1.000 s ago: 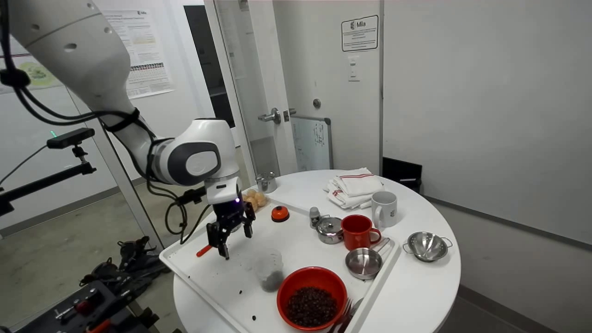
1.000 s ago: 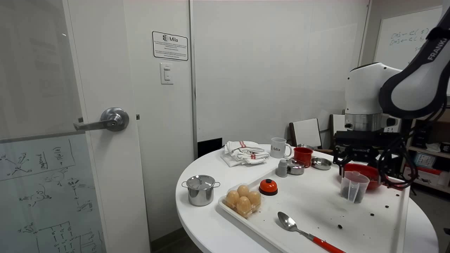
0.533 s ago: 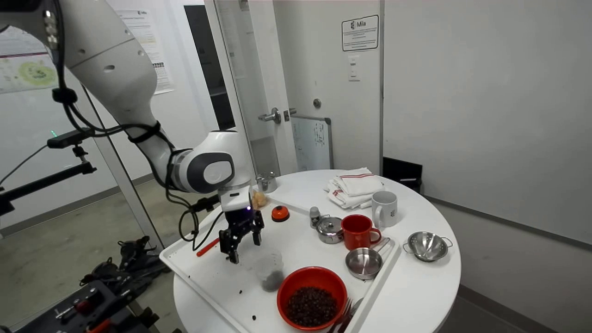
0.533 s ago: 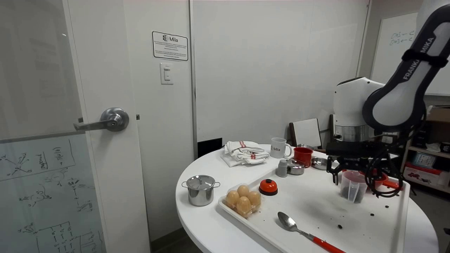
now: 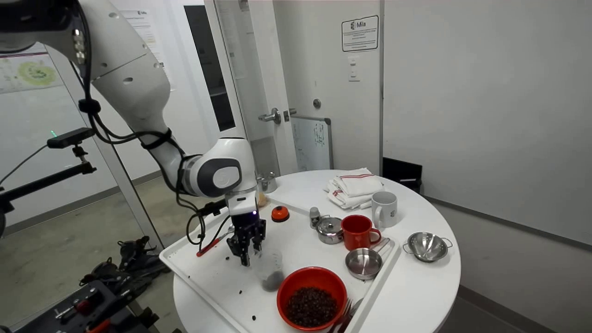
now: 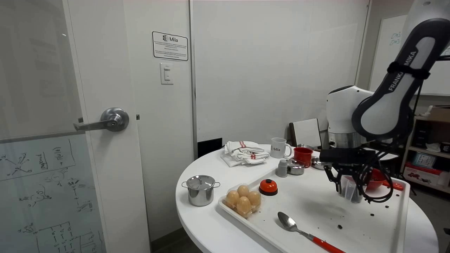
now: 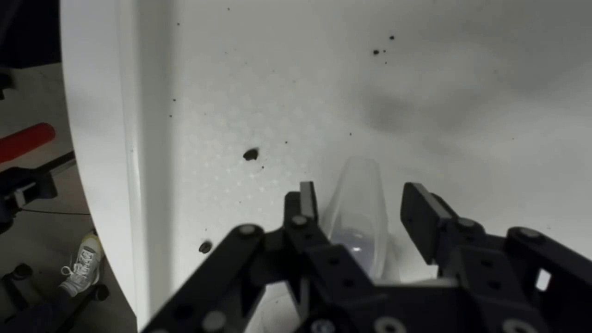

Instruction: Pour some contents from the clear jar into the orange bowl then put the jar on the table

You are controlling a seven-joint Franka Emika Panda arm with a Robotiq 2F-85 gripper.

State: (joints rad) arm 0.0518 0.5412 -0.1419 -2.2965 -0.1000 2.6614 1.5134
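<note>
Well, the clear jar (image 5: 269, 264) stands upright on the white tray (image 5: 210, 280), which lies on the table (image 5: 418, 289). In an exterior view it is just left of the orange bowl (image 5: 314, 276) (whether the two touch, I cannot tell). The jar is thin and cloudy-pale, so faint up top that the tray shows through, with dark contents (image 5: 273, 280) in the lower part.

In the wrist view the gripper (image 7: 360, 201) has its fingers spread well apart, part of the jar showing in the gap, nearer the left finger; contact there cannot be made out.

The bowl, a strong red-orange inside and out, holds a bed of small dark beans (image 5: 311, 306). Farther off and to its right on the tray come a shallow steel pan (image 5: 364, 264), a red mug (image 5: 355, 233) and a small lidded pot (image 5: 329, 231); beyond them, off the tray, is a grey mug (image 5: 385, 209), and at the far right a steel colander (image 5: 428, 246). In an exterior view a taller steel pot (image 6: 200, 195) with its lid on stands at left, near a clear carton (image 6: 254, 209) of four brown eggs (image 6: 243, 205).
</note>
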